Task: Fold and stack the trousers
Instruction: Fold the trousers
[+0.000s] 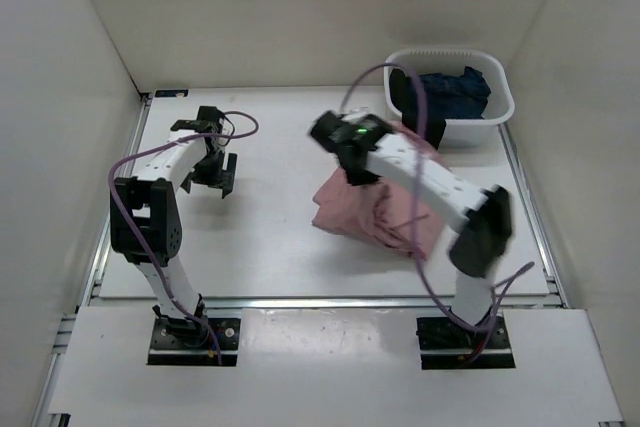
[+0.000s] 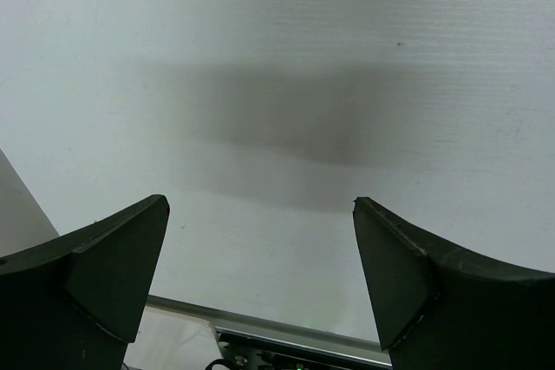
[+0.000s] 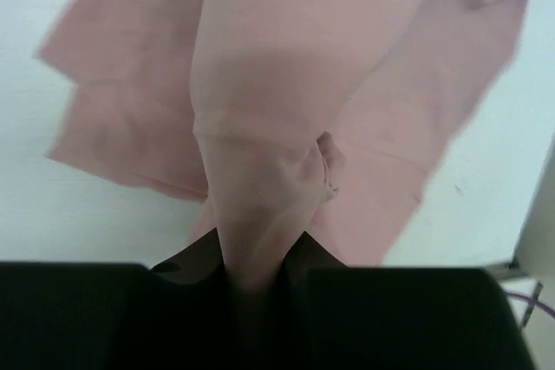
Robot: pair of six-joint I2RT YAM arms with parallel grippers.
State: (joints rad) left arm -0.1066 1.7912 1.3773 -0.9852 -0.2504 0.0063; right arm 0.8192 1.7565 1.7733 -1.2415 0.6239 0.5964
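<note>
The dusty-pink trousers (image 1: 350, 212) hang bunched in the middle-right of the table, lifted by my right gripper (image 1: 356, 175). In the right wrist view the gripper (image 3: 253, 257) is shut on a pinched fold of the trousers (image 3: 260, 84), and the rest of the cloth drapes down onto the white table. My left gripper (image 1: 212, 175) is open and empty over the left side of the table, well away from the trousers. In the left wrist view the gripper (image 2: 260, 214) shows its two dark fingers spread wide over bare table.
A white basket (image 1: 497, 112) holding dark blue clothing (image 1: 455, 92) stands at the back right, close behind the trousers. White walls enclose the table on the left, back and right. A metal rail runs along the table's edges.
</note>
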